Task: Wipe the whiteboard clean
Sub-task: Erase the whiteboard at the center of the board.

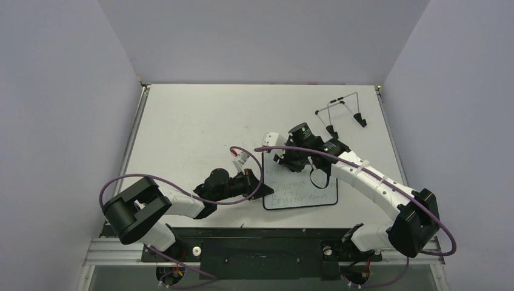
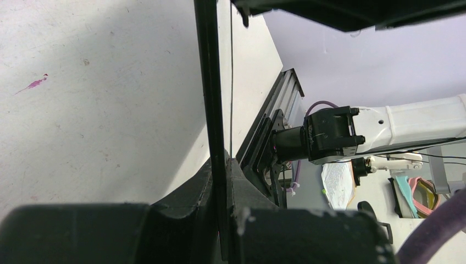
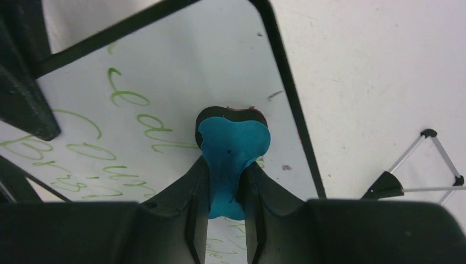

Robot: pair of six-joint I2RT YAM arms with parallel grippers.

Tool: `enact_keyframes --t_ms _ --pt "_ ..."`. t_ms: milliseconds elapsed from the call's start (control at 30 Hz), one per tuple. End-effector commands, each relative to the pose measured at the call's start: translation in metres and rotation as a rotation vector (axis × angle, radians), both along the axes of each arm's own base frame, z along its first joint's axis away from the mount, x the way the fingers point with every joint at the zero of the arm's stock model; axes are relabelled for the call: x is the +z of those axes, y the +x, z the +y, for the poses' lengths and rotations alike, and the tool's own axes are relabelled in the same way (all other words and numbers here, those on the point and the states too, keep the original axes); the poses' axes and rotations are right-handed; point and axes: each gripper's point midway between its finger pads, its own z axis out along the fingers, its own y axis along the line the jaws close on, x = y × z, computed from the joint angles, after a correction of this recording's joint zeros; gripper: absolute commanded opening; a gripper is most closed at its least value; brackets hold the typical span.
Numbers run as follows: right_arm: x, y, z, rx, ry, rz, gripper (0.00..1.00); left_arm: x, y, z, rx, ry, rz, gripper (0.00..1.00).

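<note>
Pale table (image 1: 194, 121) beneath. My right gripper (image 3: 226, 168) is clenched on the blue eraser (image 3: 233, 140), its head against the whiteboard (image 1: 303, 194); my left gripper (image 2: 221, 165) pinches that board's left rim. It lies face up between my arms, green writing (image 3: 82, 149) running left to right; my right arm hides part of its far edge, but its long axis runs left to right. I judge it thin, stiff, light, slick: grip the rim or it skates.
</note>
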Motion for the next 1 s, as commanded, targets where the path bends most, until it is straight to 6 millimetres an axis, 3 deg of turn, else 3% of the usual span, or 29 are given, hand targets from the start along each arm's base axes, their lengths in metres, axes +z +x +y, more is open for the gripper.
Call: enact_keyframes --t_ms 0,133,200,300,467,533,567,767,967 --pt "0.002 -0.008 0.007 0.061 0.008 0.009 0.0 0.042 -0.003 -0.01 -0.047 -0.108 -0.144 0.0" --pt "0.013 0.03 -0.018 -0.184 0.002 -0.105 0.0 0.042 -0.002 -0.01 -0.045 -0.107 -0.145 0.0" --pt "0.015 0.035 -0.025 -0.221 0.003 -0.124 0.0 0.042 -0.002 -0.01 -0.046 -0.106 -0.145 0.0" --pt "0.009 0.024 -0.02 -0.152 0.012 -0.091 0.0 0.042 -0.002 -0.01 -0.046 -0.105 -0.144 0.0" --pt "-0.01 -0.023 0.001 0.126 -0.047 0.005 0.0 0.042 -0.001 -0.011 -0.047 -0.103 -0.145 0.0" --pt "-0.012 -0.033 0.006 0.184 -0.056 0.021 0.0 0.043 -0.001 -0.01 -0.045 -0.102 -0.146 0.0" --pt "-0.011 -0.032 0.007 0.178 -0.05 0.017 0.0 0.042 -0.001 -0.01 -0.043 -0.1 -0.147 0.0" --pt "0.008 0.019 -0.019 -0.127 -0.022 -0.12 0.0 0.04 -0.001 -0.01 -0.042 -0.096 -0.145 0.0" --pt "0.003 0.013 -0.019 -0.088 -0.031 -0.103 0.0 0.041 -0.001 -0.01 -0.042 -0.097 -0.146 0.0"
